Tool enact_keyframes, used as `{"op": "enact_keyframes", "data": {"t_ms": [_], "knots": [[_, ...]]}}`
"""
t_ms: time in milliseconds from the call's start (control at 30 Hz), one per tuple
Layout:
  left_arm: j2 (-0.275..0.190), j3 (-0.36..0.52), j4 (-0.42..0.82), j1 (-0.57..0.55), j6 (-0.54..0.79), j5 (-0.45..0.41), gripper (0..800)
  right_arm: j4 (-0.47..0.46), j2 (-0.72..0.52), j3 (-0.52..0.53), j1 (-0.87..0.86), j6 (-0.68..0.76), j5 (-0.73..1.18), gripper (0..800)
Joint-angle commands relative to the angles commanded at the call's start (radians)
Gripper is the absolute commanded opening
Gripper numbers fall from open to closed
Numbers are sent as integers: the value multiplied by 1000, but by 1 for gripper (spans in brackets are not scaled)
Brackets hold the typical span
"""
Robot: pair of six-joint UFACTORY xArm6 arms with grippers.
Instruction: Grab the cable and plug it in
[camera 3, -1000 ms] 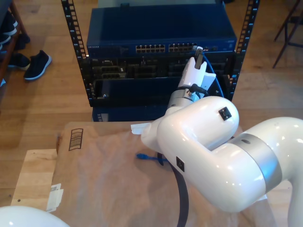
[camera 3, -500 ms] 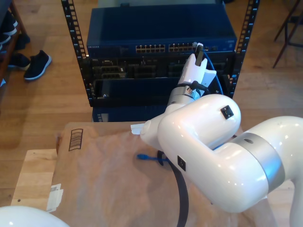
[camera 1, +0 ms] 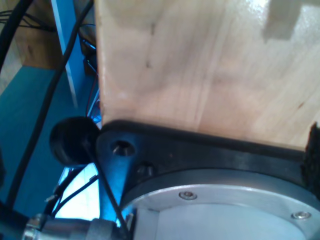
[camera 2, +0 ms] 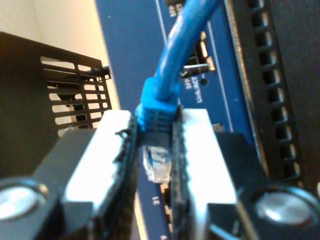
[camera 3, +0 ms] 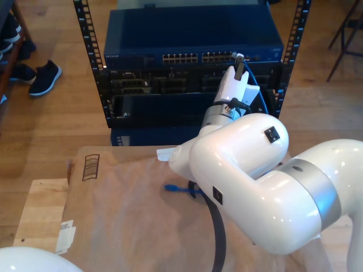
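My second gripper [camera 2: 156,165] clamps cable [camera 2: 172,55] plug — near switch [camera 3: 193,42].

A warm honey-brown wooden plank floor [camera 3: 51,122] runs across the room. On it stands an open black metal equipment rack [camera 3: 85,39] with perforated upright rails. Dark sneakers [camera 3: 44,76] lie at the exterior view's left edge, and thin dark chair legs [camera 3: 343,28] show at its upper right. Crumpled brown paper [camera 3: 125,221] covers the pale wooden tabletop [camera 3: 37,218].
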Motion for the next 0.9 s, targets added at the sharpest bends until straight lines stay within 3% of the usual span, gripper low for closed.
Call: {"op": "enact_keyframes", "data": {"t_ms": [300, 900], "knots": [[2, 0, 0, 0, 0, 0, 800, 0, 2, 5, 2, 0, 0, 0], [0, 0, 0, 0, 2, 0, 800, -17, -5, 8, 14, -2, 2, 81]]}}
